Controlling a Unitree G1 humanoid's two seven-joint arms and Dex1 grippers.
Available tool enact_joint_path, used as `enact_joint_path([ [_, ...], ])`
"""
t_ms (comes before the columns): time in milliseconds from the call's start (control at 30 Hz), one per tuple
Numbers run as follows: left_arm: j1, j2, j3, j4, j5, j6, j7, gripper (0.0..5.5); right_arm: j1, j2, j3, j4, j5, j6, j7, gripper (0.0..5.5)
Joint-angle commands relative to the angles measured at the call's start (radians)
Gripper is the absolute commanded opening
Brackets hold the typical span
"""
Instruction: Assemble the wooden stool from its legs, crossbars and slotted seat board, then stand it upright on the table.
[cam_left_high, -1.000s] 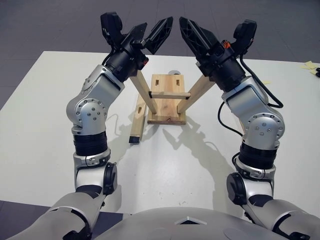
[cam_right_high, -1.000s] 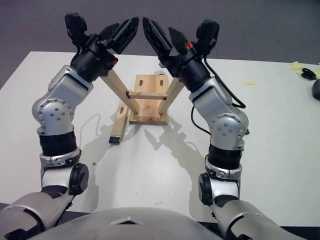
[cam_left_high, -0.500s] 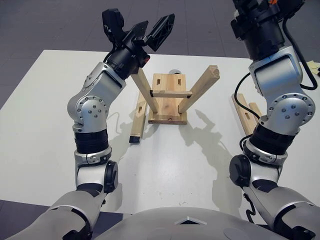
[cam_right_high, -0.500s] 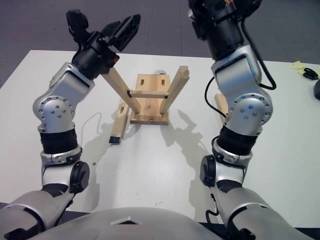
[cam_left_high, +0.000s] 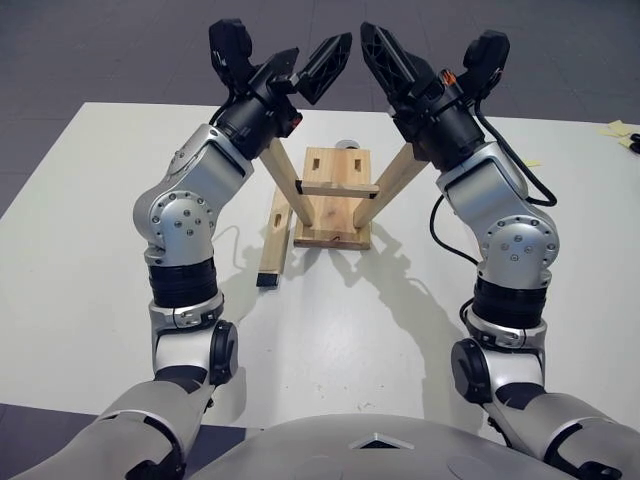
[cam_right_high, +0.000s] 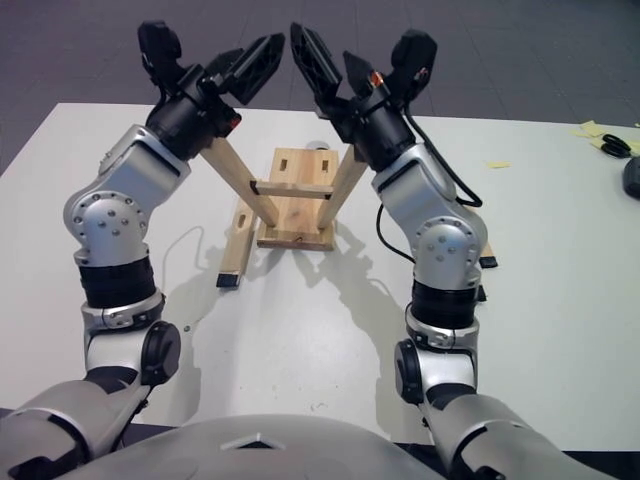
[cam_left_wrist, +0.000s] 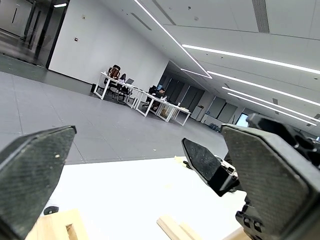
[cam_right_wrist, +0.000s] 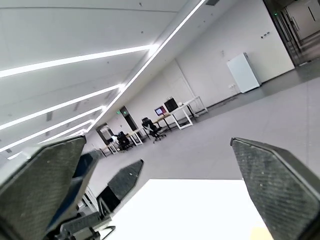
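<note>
The slotted seat board (cam_left_high: 335, 205) lies flat mid-table. Two legs (cam_left_high: 290, 185) (cam_left_high: 392, 182) rise from it, splaying outward, joined by a crossbar (cam_left_high: 340, 188). My left gripper (cam_left_high: 303, 68) hangs open above the left leg's top, which its wrist hides. My right gripper (cam_left_high: 405, 62) is open above the right leg's top, fingertips close to the left gripper's. Both grippers are empty. A loose leg (cam_left_high: 274, 235) lies on the table left of the board. In the left wrist view my own fingers (cam_left_wrist: 35, 170) are spread wide, with a right gripper finger (cam_left_wrist: 207, 162) between them.
More loose wooden pieces (cam_right_high: 484, 256) lie to the right, mostly behind my right arm. A small round object (cam_left_high: 348, 144) sits behind the seat board. Yellow notes (cam_left_high: 620, 130) and dark items (cam_right_high: 630, 176) lie at the table's far right edge. The near table is bare white (cam_left_high: 340, 320).
Half a second ago my right arm was raised high, leaving the right leg's top bare; it has come back down over that leg. The left arm has barely moved.
</note>
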Motion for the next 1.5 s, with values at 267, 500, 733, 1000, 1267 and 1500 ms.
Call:
enact_joint_path([
  [267,0.055,-0.032,-0.014,0.006,0.015,0.008,0.019,5.39,0.035,0.024,-0.063,0.047,-0.011,0.001,-0.027,5.4],
  [500,-0.084,-0.02,0.057,0.044,-0.02,-0.043,0.038,5.39,-0.098,-0.01,-0.214,0.009,0.109,-0.041,-0.098,5.4],
  [733,-0.184,0.055,0.215,-0.039,-0.184,-0.006,0.139,5.39,0.047,-0.083,-0.25,-0.096,0.107,0.005,-0.154,5.4],
  [1000,0.137,0.259,0.118,0.041,0.188,-0.089,0.143,5.39,0.42,-0.124,-0.194,-0.128,-0.206,-0.05,-0.156,5.4],
  [1267,0.318,0.147,-0.002,-0.001,0.314,-0.147,0.129,5.39,0.54,-0.079,0.004,-0.157,-0.472,-0.131,-0.112,5.4],
  [1500,0.31,0.117,-0.037,-0.001,0.351,-0.158,0.102,5.39,0.509,-0.016,0.0,-0.134,-0.523,-0.155,-0.115,5.4],
])
